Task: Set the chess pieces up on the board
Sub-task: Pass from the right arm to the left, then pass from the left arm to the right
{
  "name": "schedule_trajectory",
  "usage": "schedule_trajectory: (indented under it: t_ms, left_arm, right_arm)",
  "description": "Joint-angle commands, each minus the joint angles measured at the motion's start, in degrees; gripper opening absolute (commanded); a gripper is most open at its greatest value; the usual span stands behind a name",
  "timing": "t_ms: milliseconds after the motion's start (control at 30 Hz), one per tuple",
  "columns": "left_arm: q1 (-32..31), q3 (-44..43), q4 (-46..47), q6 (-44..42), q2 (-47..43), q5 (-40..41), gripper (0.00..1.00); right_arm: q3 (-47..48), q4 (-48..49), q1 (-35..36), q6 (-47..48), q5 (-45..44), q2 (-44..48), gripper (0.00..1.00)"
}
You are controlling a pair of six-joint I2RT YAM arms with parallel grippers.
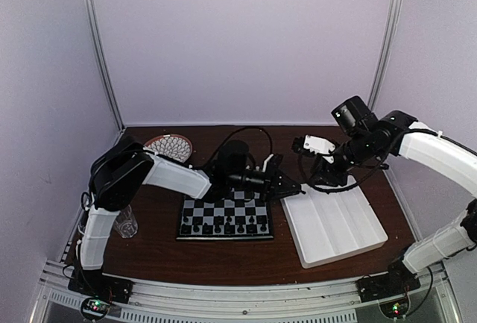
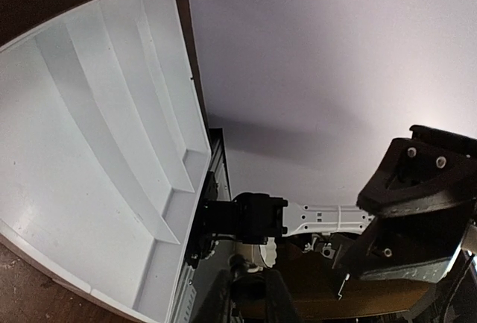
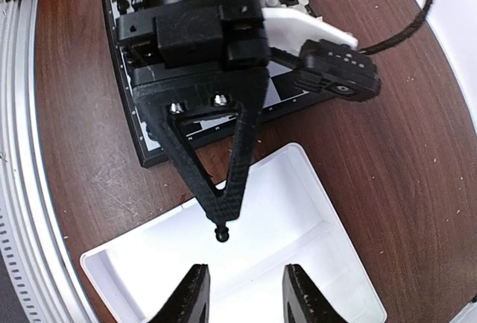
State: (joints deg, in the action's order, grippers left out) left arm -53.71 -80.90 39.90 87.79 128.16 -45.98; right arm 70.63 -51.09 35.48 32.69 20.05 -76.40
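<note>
Right claw [image 3: 242, 295] agape above white tray [image 3: 313, 211], left claw [image 3: 223, 217] tight on black chessman [image 3: 221, 234] over its corner

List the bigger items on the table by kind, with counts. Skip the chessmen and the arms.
Chessboard: 1
White tray: 1
Patterned plate: 1
Clear cup: 1
Total: 4

Soft, dimmish light (wrist views warped).
</note>
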Motion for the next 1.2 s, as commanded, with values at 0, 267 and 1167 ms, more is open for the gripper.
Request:
schedule_trajectory:
  t_ms: [0,267,1167]
  left_arm:
    - [1.14,0.66,2.1,-2.36,-2.85,0.14,0.08]
    - [1.46,0.79,5.02,-3.02,-4.67,0.58,0.08]
    - [2.82,0.88,11.24,-1.17,-4.97,3.78,0.08]
  right_arm:
    - [1.65,-1.36,-6.47,-3.25,12.03,1.79,0.38]
    - [2.0,3.01,-19.93,-16.76,40.02,-7.63,0.43]
    - [-5.82,20.37,-21.69,-37.56,62.01,-17.2,0.48]
